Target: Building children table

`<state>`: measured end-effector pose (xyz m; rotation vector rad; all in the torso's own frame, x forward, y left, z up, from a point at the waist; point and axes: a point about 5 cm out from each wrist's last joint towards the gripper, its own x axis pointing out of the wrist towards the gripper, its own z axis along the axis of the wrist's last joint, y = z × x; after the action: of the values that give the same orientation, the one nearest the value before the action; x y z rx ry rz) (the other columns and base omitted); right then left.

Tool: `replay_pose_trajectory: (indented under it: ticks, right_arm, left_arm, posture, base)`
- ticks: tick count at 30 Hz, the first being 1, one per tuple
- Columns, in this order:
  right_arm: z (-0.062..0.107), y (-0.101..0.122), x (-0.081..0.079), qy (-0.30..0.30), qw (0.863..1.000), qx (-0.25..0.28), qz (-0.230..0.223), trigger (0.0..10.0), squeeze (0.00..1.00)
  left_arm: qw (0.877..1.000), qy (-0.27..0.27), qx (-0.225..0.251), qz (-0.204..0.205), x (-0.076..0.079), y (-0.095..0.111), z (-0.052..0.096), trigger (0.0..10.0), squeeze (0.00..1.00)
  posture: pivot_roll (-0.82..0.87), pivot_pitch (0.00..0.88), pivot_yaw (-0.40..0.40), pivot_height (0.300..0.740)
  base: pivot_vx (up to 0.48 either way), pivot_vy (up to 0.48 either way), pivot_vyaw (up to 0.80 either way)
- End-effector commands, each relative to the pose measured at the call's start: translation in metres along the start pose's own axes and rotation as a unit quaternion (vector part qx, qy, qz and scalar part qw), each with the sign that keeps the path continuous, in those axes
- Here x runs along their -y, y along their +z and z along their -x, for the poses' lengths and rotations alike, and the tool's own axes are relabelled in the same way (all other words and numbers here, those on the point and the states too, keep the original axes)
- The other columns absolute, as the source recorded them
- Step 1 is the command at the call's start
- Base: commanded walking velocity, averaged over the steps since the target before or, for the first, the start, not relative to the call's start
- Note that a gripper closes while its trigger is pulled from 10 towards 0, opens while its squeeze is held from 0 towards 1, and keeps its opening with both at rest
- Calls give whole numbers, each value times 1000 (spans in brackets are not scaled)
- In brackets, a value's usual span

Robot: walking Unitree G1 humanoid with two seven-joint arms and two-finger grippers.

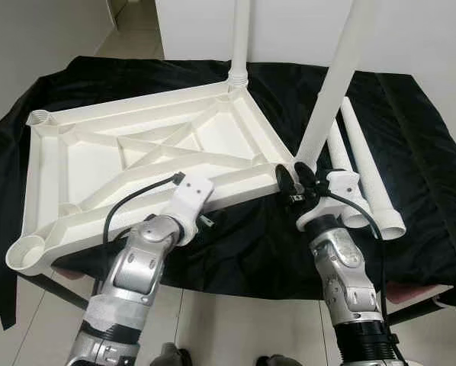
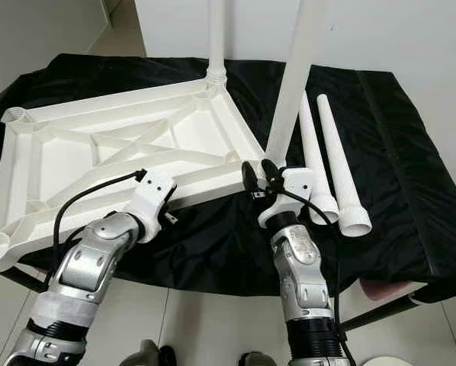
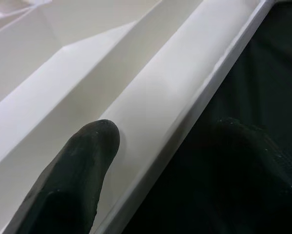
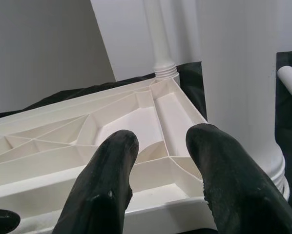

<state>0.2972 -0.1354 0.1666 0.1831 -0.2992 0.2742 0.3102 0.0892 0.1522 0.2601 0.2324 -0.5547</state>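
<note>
Two tapered white plastic legs (image 1: pixel 369 179) (ribbed, hollow) on black cloth (image 1: pixel 422 175)

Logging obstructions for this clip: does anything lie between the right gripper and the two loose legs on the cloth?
Nothing visible does. The right gripper sits at the tabletop corner beside the tilted leg; the loose legs lie just beyond on bare black cloth.

Support: a table (image 1: pixel 422 293) draped in a black cloth (image 1: pixel 411 152) stood on a pale tiled floor (image 1: pixel 236 328).
On the cloth: a white tabletop (image 1: pixel 136 152) lay upside down, ribs up, its near-left corner past the cloth's edge.
Right of the tabletop: two loose white legs (image 1: pixel 365 164) lay side by side on the cloth, wide ends toward the robot.
Far side: a white wall (image 1: pixel 411 30) rose behind the tabletop.
</note>
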Motion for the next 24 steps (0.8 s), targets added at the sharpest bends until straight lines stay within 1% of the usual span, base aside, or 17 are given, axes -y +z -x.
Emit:
replay_pose_trajectory:
  ticks: [1, 2, 3, 4, 5, 6, 13, 15, 16, 17, 18, 19, 20, 21, 22, 23, 24]
  right_arm:
    - [2, -2, 0, -4, 1000, -6, -2, 10000, 0]
    - [1, -1, -1, -6, 1000, -5, -3, 10000, 0]
    - [1, -1, -1, -6, 1000, -5, -3, 10000, 0]
    - [1, -1, -2, -8, 1000, -3, -4, 10000, 0]
    - [1, -1, -2, -8, 1000, -3, -4, 10000, 0]
    - [2, 0, -2, -9, 1000, -3, -4, 10000, 0]
    - [2, -1, -2, -11, 1000, -4, -3, 10000, 0]
    - [2, -1, -2, -12, 1000, -4, -1, 10000, 0]
    - [2, 0, -1, -13, 1000, -4, 0, 10000, 0]
    - [2, 0, -1, -14, 1000, -4, 1, 10000, 0]
    - [2, 0, -1, -14, 1000, -4, 1, 10000, 0]
    - [2, 0, -1, -15, 1000, -4, 1, 10000, 0]
    - [2, 0, -1, -15, 1000, -5, 2, 10000, 0]
    - [2, 0, -1, -15, 1000, -5, 2, 10000, 0]
    - [3, 0, -1, -15, 1000, -5, 2, 10000, 0]
    - [3, 0, -2, -16, 1000, -5, 3, 10000, 0]
    - [3, 0, -2, -16, 1000, -5, 3, 10000, 0]
  left_arm:
    - [990, 144, -5, 11, -16, -4, 2, 10000, 0]
    - [989, 144, -3, 32, -18, -4, 3, 10000, 0]
    - [989, 144, -3, 32, -18, -4, 3, 10000, 0]
    - [988, 147, -2, 49, -21, -3, 3, 3451, 0]
    - [988, 147, -2, 49, -21, -3, 3, 3451, 0]
    - [987, 148, 2, 57, -23, -2, 3, 0, 0]
    - [988, 147, 4, 53, -24, -1, 3, 0, 0]
    - [988, 144, 4, 48, -24, -1, 3, 0, 0]
    - [990, 134, 7, 41, -21, -1, 2, 0, 0]
    - [991, 128, 6, 30, -19, 0, 2, 1176, 0]
    - [991, 128, 6, 30, -19, 0, 2, 1176, 0]
    - [992, 126, 3, 25, -19, -1, 2, 9686, 0]
    - [992, 127, 3, 26, -18, -1, 2, 10000, 0]
    - [992, 127, 3, 26, -18, -1, 2, 10000, 0]
    - [991, 128, 3, 28, -18, -1, 1, 8000, 0]
    - [991, 127, 3, 29, -18, -1, 1, 9608, 0]
    - [991, 127, 3, 29, -18, -1, 1, 9608, 0]
  posture:
    - [-131, 130, 41, 740]
    - [-131, 131, 45, 740]
    - [-131, 131, 45, 740]
    - [-132, 131, 47, 740]
    - [-132, 131, 47, 740]
    - [-132, 131, 47, 740]
    - [-134, 130, 55, 740]
    - [-138, 129, 59, 740]
    - [-139, 132, 59, 740]
    - [-139, 135, 60, 740]
    - [-139, 135, 60, 740]
    - [-139, 135, 59, 740]
    - [-140, 137, 60, 740]
    - [-140, 137, 60, 740]
    - [-141, 137, 61, 740]
    - [-141, 140, 61, 740]
    - [-141, 140, 61, 740]
  base:
    - [0, 0, 0]
    - [0, 0, 0]
    - [0, 0, 0]
    - [0, 0, 0]
    - [0, 0, 0]
    - [0, 0, 0]
    - [0, 0, 0]
    - [0, 0, 0]
    - [0, 0, 0]
    - [0, 0, 0]
    - [0, 0, 0]
    - [0, 0, 0]
    - [0, 0, 0]
    - [0, 0, 0]
    - [0, 0, 0]
    - [0, 0, 0]
    - [0, 0, 0]
